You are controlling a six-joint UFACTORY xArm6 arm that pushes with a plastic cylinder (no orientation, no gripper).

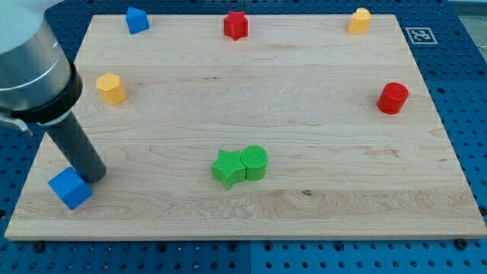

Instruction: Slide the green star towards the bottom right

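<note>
The green star (227, 169) lies on the wooden board (319, 137), a little below its middle. A green cylinder (255, 162) touches the star's right side. My tip (93, 176) rests at the board's lower left, far to the view's left of the star. It stands right beside a blue cube (70, 187), at the cube's upper right.
A blue block (137, 20), a red star (236, 25) and a yellow block (359, 20) sit along the view's top. A yellow hexagonal block (110, 88) is at the left, a red cylinder (393, 98) at the right.
</note>
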